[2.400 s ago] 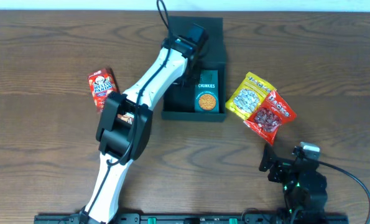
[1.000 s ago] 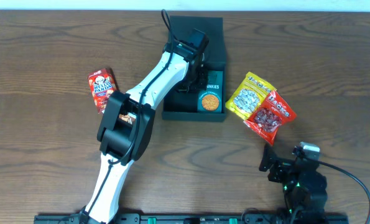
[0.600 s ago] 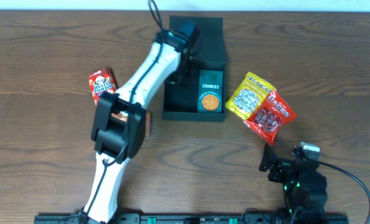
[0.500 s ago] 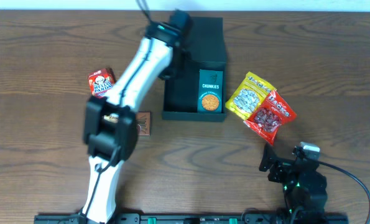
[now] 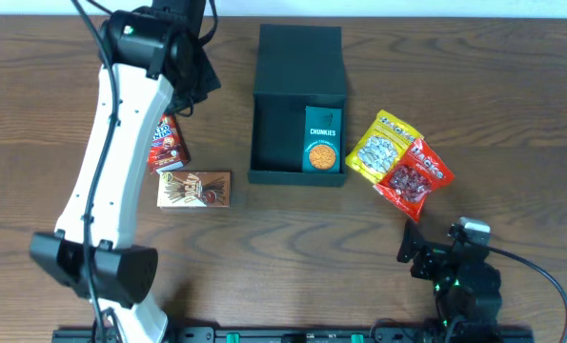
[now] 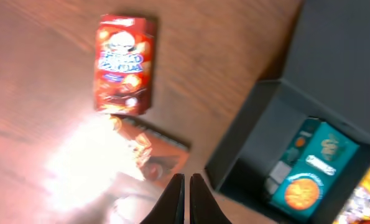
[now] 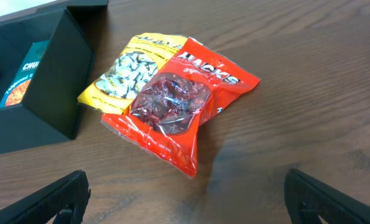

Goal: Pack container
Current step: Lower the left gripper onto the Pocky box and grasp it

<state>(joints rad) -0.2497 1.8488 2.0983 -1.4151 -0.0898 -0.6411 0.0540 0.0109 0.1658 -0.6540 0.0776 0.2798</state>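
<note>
Sitting open, the dark teal-green square cardboard container (image 5: 297, 52) holds one teal cookie box (image 5: 322, 140) against its right wall. Left of the container, a flat brown snack box (image 5: 194, 189) lies crosswise and a smaller red biscuit carton (image 5: 166, 143) lies lengthwise. The left gripper (image 6: 185, 180) hangs over them, fingers pressed together and empty, so it is the nearer arm. Glare blurs the brown box, probably the closer pick. The right gripper (image 7: 185, 186) stands right of the container, jaws wide apart.
</note>
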